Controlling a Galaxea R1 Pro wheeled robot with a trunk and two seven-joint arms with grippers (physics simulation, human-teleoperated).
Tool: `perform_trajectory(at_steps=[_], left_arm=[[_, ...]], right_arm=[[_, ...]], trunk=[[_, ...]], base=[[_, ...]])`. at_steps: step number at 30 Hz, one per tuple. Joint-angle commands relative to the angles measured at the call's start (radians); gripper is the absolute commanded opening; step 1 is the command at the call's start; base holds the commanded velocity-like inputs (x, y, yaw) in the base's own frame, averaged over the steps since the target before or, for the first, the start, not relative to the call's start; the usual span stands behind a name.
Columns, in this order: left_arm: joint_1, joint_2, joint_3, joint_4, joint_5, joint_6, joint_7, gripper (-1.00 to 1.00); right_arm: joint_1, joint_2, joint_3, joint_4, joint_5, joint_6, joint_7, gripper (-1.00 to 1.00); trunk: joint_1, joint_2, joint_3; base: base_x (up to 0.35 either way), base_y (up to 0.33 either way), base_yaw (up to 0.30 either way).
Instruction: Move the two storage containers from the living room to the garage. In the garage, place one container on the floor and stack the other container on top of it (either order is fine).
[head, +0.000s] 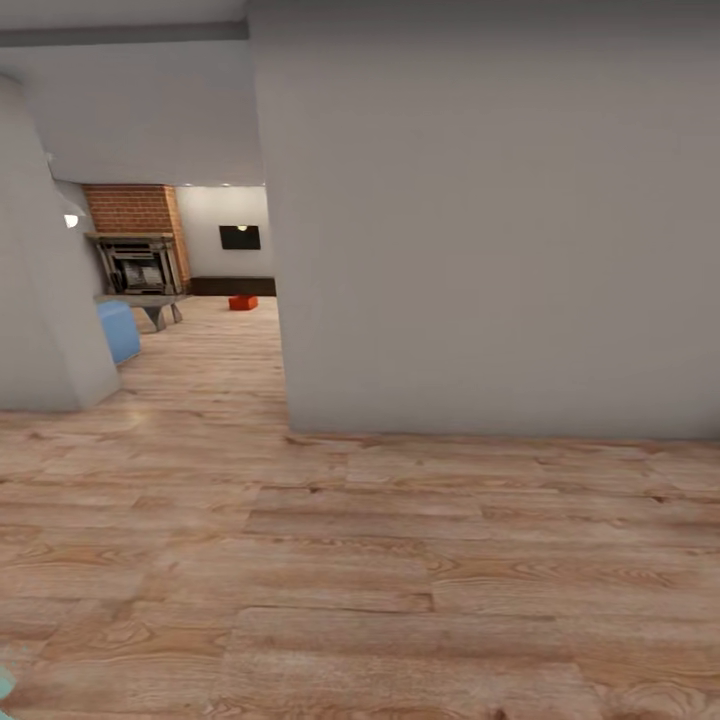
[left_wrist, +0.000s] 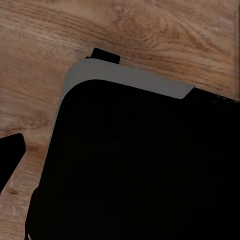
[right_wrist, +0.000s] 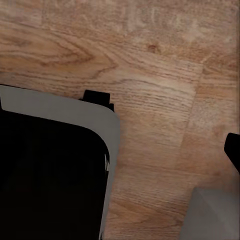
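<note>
I face a grey wall (head: 500, 220) across wood-plank floor (head: 380, 580). Past its left edge, one orange-red storage container (head: 243, 302) sits on the living room floor below the black TV (head: 240, 237), near the brick fireplace (head: 138, 250). Cannot tell either hand's state.

One orange-red bin (head: 243, 302), one fireplace (head: 138, 266), one TV (head: 240, 237).

A broad off-white wall (head: 490, 220) blocks the way straight ahead and to the right, its corner standing just right of the opening. Between that corner and a second wall (head: 40, 280) on the left runs a passage of open wood-plank floor (head: 220, 350) (the near floor is bare too). Deeper in, a blue seat (head: 120, 330) and a grey table (head: 150, 303) edge the passage's left side.
</note>
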Motion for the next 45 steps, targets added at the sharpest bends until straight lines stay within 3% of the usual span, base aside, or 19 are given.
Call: perform_trajectory(at_steps=[1,36,45], left_arm=[[0.000,0.000,0.000,-0.002,0.006,0.006,0.000,1.00],[0.000,-0.002,0.000,-0.002,0.006,0.004,0.000,1.00],[0.000,-0.002,0.000,-0.002,0.006,0.003,0.000,1.00]], right_arm=[[-0.001,0.000,0.008,0.003,-0.010,-0.007,0.003,1.00],[-0.001,0.006,0.001,0.002,-0.020,-0.013,0.003,1.00],[-0.001,0.004,0.000,0.002,-0.011,-0.017,0.009,1.00]], trunk=[[0.001,0.000,-0.001],[0.001,0.000,-0.001],[0.001,0.000,-0.001]], base=[[0.322,0.000,0.000],[0.322,0.000,0.001],[0.322,0.000,0.184]])
